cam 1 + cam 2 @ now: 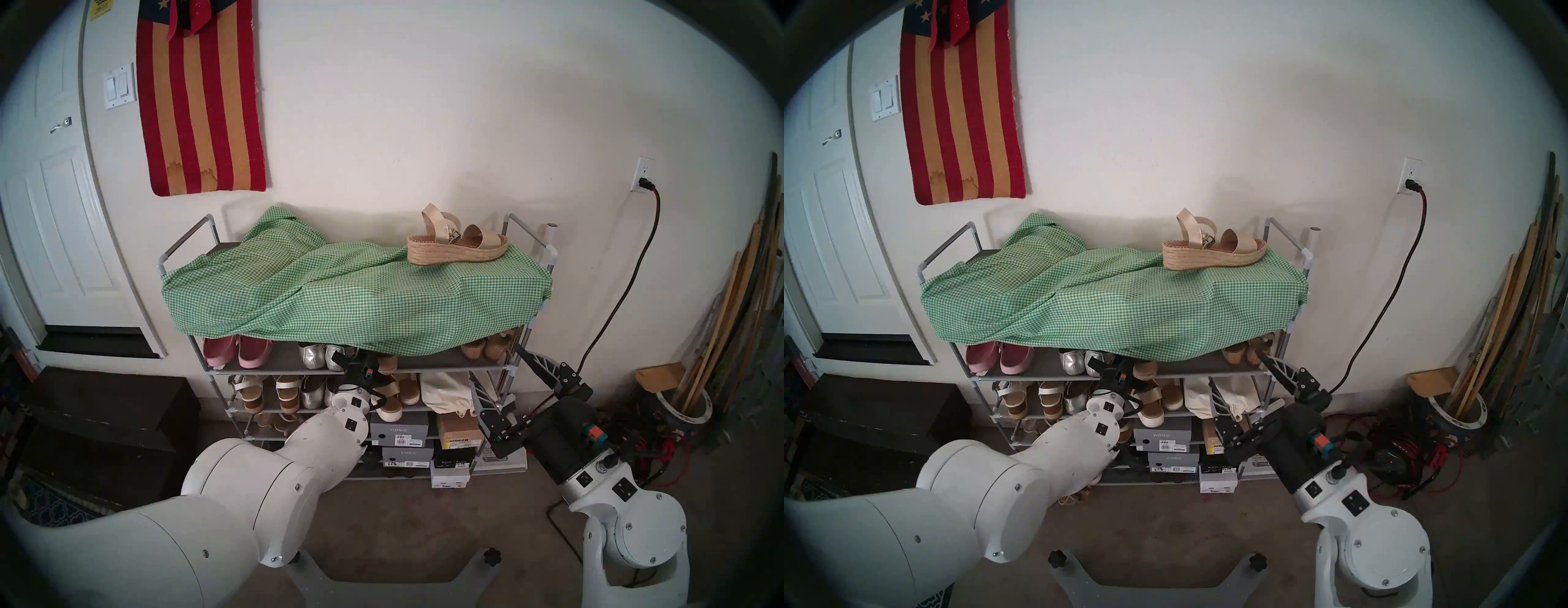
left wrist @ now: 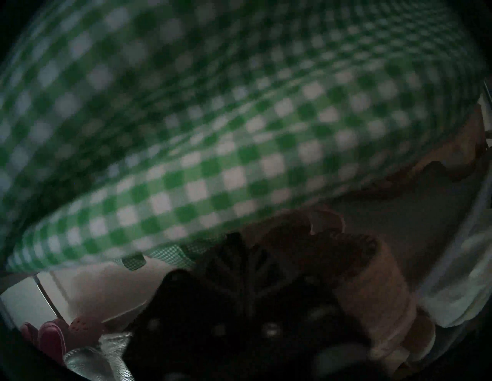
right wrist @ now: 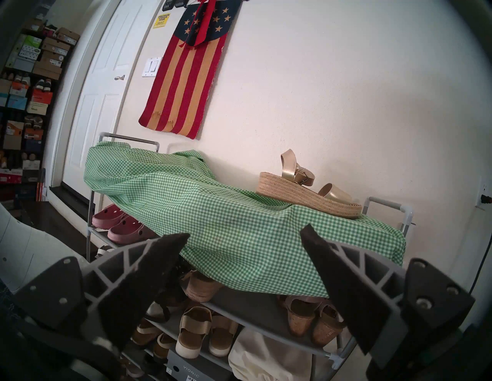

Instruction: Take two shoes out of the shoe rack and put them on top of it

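One jute-soled platform sandal [image 1: 456, 244] [image 3: 306, 197] stands on the green gingham cloth on top of the shoe rack [image 1: 526, 237]. Its twin [image 1: 388, 364] [image 3: 202, 284] [image 2: 372, 279] sits on the shelf just under the hanging cloth. My left gripper [image 1: 373, 361] [image 2: 239, 247] reaches in under the cloth, and its dark fingers look shut against this sandal's strap; the wrist view is dim. At the rack's right end my right gripper [image 1: 494, 361] [image 3: 245, 234] hangs open with nothing between its fingers.
The cloth [image 1: 339, 288] drapes over the upper shelf's front. Pink clogs [image 1: 237, 350], silver shoes [image 1: 318, 354] and cork wedges [image 1: 483, 348] share that shelf. Shoe boxes [image 1: 399, 433] fill the lower tiers. A power cord [image 1: 615, 305] hangs at the right; a dark chest [image 1: 106, 416] stands left.
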Tool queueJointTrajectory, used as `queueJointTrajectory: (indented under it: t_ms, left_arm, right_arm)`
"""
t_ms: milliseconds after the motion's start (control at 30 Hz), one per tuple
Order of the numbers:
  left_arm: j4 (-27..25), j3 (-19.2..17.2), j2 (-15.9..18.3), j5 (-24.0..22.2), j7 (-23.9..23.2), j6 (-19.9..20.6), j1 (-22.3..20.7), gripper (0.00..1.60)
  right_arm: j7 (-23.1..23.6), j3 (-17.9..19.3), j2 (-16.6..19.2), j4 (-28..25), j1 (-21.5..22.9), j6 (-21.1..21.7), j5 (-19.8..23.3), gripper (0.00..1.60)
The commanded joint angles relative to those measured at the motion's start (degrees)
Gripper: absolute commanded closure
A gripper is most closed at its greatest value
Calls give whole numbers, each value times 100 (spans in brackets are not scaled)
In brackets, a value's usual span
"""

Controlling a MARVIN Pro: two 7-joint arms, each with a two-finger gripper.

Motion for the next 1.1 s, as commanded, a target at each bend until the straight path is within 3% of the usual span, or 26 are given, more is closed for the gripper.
queueJointTrajectory:
  t_ms: [0,267,1067]
  left_arm:
    - [-167,157,-89,127,-36,-561,240,160]
    - [-339,378,-329,258,-303,-1227,497,160]
    - [-1417,975,-616,542,-627,-1235,1237,160]
  right_arm:
    - [11,-24,9,-4,15,5,-12,0]
    - [9,-21,6,-4,11,0,-6,0]
    - [6,-11,3,-4,5,-5,4,0]
